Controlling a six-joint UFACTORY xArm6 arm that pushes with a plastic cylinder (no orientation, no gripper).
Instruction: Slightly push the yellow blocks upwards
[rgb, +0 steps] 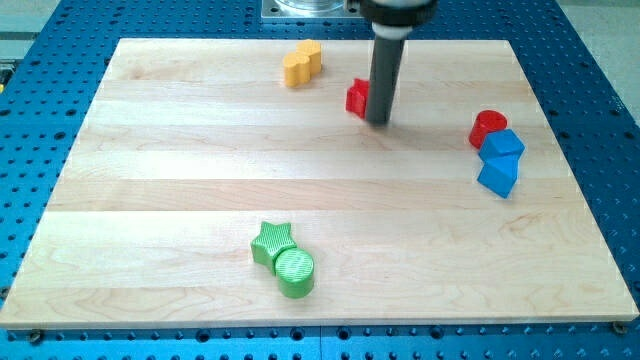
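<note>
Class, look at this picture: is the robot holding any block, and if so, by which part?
Nothing is held. My tip is a bare rod end resting beside the red block, on its right in the view; the yellow blocks lie apart, to the upper left.

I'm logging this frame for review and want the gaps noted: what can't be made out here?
- Red block, camera view: my tip and the rod above it hide its right part, so its shape is unclear.
- Yellow blocks: pressed together, too small to name shapes.
- Rod's mount: cut off by the view's top edge.
</note>
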